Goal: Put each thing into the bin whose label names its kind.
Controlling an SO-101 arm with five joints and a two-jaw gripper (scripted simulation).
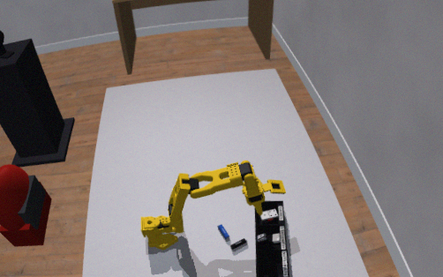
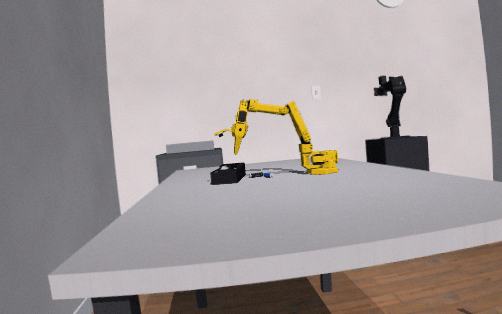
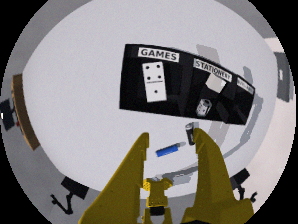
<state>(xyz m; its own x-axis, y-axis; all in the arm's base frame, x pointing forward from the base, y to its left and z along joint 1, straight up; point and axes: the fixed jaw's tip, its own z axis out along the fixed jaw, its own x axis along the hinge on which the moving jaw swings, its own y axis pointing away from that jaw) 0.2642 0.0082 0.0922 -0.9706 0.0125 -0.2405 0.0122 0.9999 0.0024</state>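
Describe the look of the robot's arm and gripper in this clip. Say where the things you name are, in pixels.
The arm (image 1: 216,182) (image 2: 270,108) is yellow, with black blocks at its joints and cut-out openings along one link. The gripper (image 3: 171,136) is yellow too, with two long fingers tapering toward their tips. I can make out no markings.

Plain grey walls (image 1: 379,79) meet a wood-plank floor (image 1: 84,106) (image 2: 410,277) along a pale skirting (image 1: 79,41). A brown wooden bench (image 1: 124,41) (image 3: 24,112) stands beyond the table (image 1: 190,119) (image 2: 280,215), which is light grey with dark legs. A white switch plate (image 2: 316,92) is fixed to the paler wall (image 2: 200,60). A dark cabinet (image 2: 172,167) stands near that wall. Shadows fall across the tabletop.
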